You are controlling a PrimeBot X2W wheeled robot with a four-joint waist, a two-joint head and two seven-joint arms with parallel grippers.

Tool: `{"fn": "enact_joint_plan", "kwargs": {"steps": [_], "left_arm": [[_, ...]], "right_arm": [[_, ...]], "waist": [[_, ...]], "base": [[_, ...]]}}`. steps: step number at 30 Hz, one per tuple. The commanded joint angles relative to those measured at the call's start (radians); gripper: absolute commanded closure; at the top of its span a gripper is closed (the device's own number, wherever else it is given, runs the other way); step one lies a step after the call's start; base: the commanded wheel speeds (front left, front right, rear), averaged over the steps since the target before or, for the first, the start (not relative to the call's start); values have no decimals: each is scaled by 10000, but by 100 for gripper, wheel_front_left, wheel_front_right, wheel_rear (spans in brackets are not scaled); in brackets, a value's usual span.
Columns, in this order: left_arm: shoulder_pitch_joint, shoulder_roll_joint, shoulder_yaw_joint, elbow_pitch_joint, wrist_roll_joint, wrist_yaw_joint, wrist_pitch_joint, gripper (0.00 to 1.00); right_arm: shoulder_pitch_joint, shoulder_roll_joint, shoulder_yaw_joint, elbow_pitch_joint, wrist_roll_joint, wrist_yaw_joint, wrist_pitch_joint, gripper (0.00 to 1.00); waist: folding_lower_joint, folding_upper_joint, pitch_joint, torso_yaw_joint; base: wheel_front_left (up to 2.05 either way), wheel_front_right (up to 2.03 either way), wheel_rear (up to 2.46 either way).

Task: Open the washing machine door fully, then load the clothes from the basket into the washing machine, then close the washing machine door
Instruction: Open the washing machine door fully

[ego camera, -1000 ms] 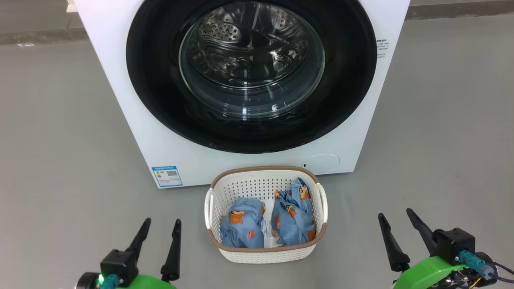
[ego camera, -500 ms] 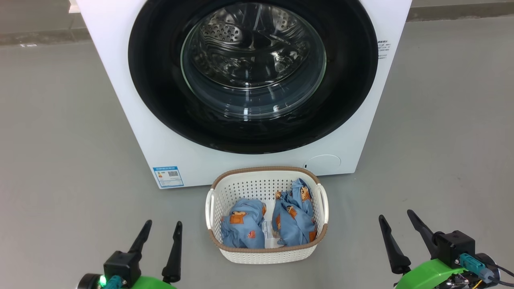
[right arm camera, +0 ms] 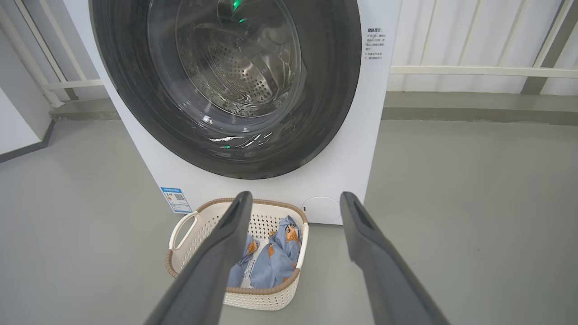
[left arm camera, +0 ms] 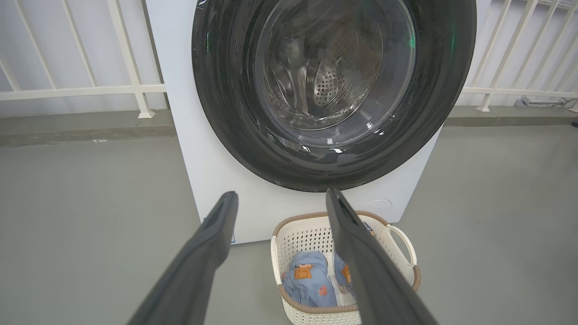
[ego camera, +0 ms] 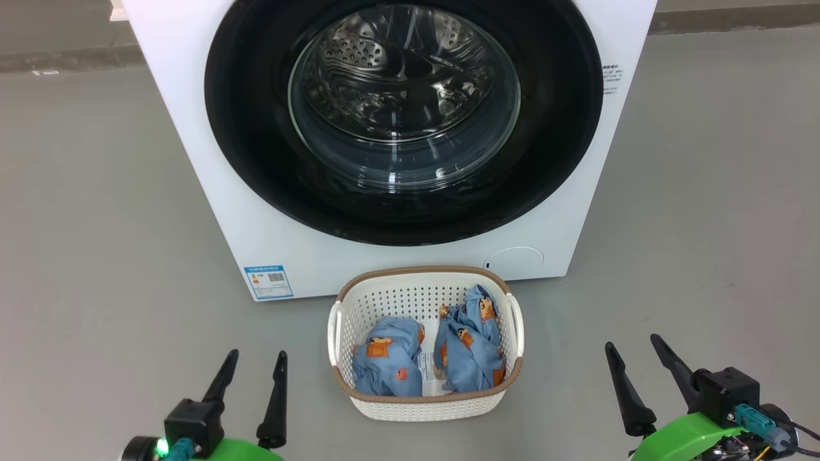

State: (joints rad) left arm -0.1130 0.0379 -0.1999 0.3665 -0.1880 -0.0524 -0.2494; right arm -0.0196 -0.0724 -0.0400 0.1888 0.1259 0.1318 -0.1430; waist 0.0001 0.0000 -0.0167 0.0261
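The large round door with glossy black rim and clear glass centre (ego camera: pixel 403 121) lies closed flat on the front of the big white boxy washing machine (ego camera: pixel 211 211), so the way into the drum is blocked. Just before the machine, below the door, stands the small cream-white perforated plastic basket with brown rim (ego camera: pixel 419 271); its top is open, and the two light-blue printed fabric bundles (ego camera: pixel 387 358) inside can be reached from above. Bare grey floor (ego camera: pixel 96 256) lies wide on both sides. The left gripper (ego camera: pixel 257 353) and right gripper (ego camera: pixel 631 340), both spread wide, hang over this free floor, apart from the basket.
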Motion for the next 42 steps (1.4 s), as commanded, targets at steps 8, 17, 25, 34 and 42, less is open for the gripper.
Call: {"fn": "enact_joint_plan", "kwargs": {"steps": [8,17,25,34,42], "left_arm": [[-530,129,282,-286,54,114,-124,0],[-548,128,330,-304,48,104,-124,0],[-570,126,363,-456,-20,91,-124,0],[-539,125,321,-509,-13,9,-124,0],[-533,125,377,-491,8,77,-124,0]], "right_arm": [[-191,-63,145,-331,37,-11,-109,0],[-231,-57,112,-335,40,-11,-114,0],[-251,-41,100,-344,53,-11,-134,0],[-254,-43,45,-347,57,-11,-159,0],[-266,-56,44,-337,66,-11,-205,0]], "waist": [[-1,0,35,41],[-1,0,72,23],[-1,0,127,-10],[-1,0,153,-28],[-1,0,172,-43]], "base": [[57,57,-113],[113,113,-227],[119,119,-238],[65,65,-130],[7,7,-14]]}}
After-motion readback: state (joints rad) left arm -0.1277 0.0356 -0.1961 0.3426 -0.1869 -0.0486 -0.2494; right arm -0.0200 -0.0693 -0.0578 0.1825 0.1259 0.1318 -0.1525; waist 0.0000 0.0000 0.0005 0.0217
